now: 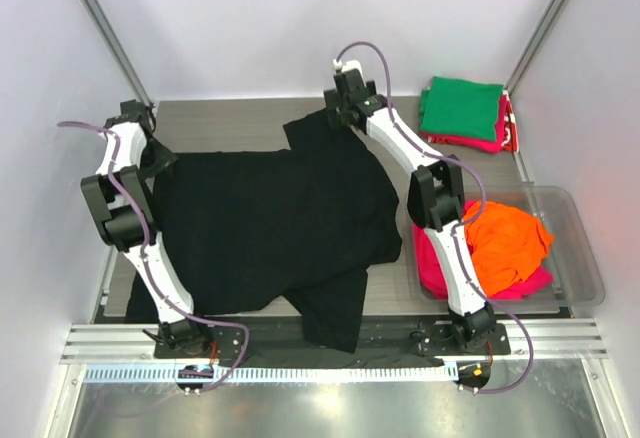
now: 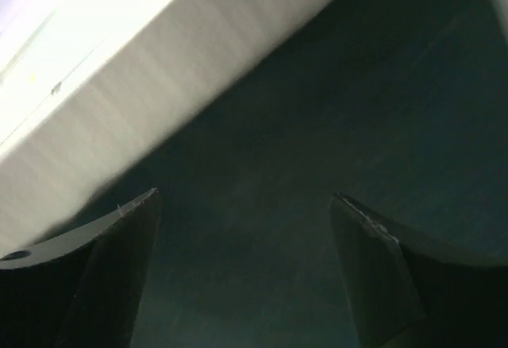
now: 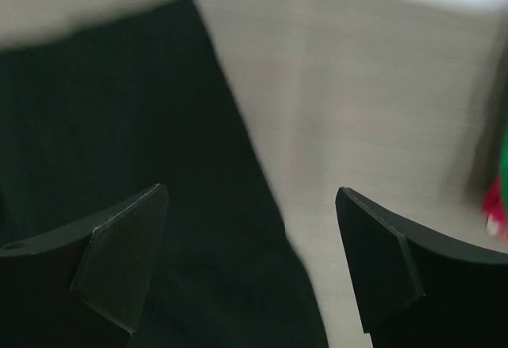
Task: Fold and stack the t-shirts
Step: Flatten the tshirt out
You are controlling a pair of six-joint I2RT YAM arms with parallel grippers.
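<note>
The counter (image 1: 230,118) is mostly covered by the black t-shirt (image 1: 270,218), spread open and rumpled. One sleeve droops over the near edge toward the arm bases, and the other lies at the far middle. To the right, the clear bin (image 1: 585,268) holds an orange tee (image 1: 510,243) on a magenta one (image 1: 430,263). At the far right corner a folded green tee (image 1: 462,106) rests on a pink-red one (image 1: 495,140). The main risk is a lopsided pinch: the cloth edge runs between the right fingers with bare counter beside it, so closing there could catch only a thin lip or scrape the surface. The hanging sleeve may also drag or snag on the front rail if the shirt is pulled. The left arm is bent mildly at the elbow and reaches to the shirt's far-left corner. The right arm stretches long toward the far sleeve, wrist tipped down. The left end effector (image 2: 246,213) is spread wide over dark cloth and grips nothing; the right end effector (image 3: 250,205) is equally wide and empty.
</note>
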